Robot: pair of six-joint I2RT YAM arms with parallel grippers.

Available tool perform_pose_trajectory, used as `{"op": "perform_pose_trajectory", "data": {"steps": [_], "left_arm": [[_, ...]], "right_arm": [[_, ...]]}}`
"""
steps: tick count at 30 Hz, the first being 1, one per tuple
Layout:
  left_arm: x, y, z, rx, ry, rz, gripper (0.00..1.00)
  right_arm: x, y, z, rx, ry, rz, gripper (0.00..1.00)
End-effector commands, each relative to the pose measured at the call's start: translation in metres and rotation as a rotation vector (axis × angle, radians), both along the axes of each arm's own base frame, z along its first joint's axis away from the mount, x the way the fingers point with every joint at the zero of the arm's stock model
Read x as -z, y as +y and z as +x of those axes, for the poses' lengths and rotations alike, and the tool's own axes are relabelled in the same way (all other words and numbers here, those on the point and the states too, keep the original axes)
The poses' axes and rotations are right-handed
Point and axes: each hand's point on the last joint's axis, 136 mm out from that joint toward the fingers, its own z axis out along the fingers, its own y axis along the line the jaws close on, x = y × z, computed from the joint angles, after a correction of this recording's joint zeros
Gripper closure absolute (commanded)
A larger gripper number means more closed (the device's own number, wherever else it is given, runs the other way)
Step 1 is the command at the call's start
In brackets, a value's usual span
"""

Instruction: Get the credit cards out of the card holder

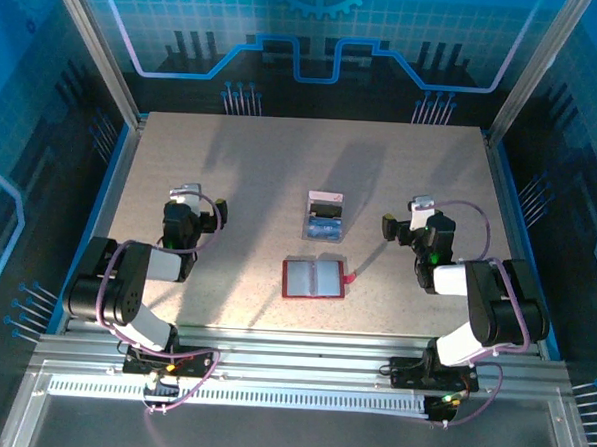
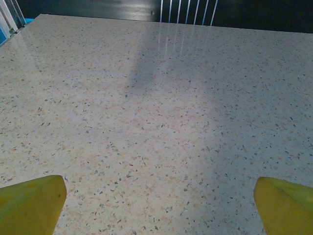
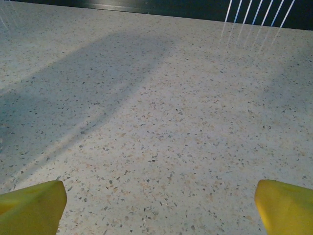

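Yellow fingertips (image 2: 32,203) of the left claw (image 1: 187,194) stand wide apart over bare tabletop (image 1: 182,147). The right claw (image 1: 421,206) is likewise apart, holding nothing. Mid-frame, the card holder (image 1: 314,278) lies open flat, long axis left-to-right, tab (image 1: 351,278) pointing right. The credit cards (image 1: 325,223) sit piled just above it, so removal looks done. Next, check the pockets for leftovers.

The card holder (image 1: 314,279) lies opened flat on the table (image 1: 232,150), slightly toward 6 o'clock from its middle. The credit cards (image 1: 324,220) lie together just beyond it at 12 o'clock, not touching it. The left gripper (image 1: 187,196) stands well apart at the card holder's 10 o'clock and the right gripper (image 1: 421,207) at its 2 o'clock, each over bare table
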Motion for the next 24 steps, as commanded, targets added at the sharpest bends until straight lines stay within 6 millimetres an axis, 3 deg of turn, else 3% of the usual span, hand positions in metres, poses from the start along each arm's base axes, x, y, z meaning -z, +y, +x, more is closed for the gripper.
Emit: {"op": "perform_pose_trajectory", "data": {"steps": [1, 24], "left_arm": [[-0.0072, -0.0061, 0.0052, 0.034, -0.023, 0.009, 0.01], [-0.0071, -0.006, 0.0052, 0.034, -0.023, 0.009, 0.01]], "right_arm": [[-0.0135, 0.0016, 0.0079, -0.011, -0.049, -0.007, 0.0], [-0.0151, 0.001, 0.0065, -0.007, -0.064, -0.011, 0.0]]}}
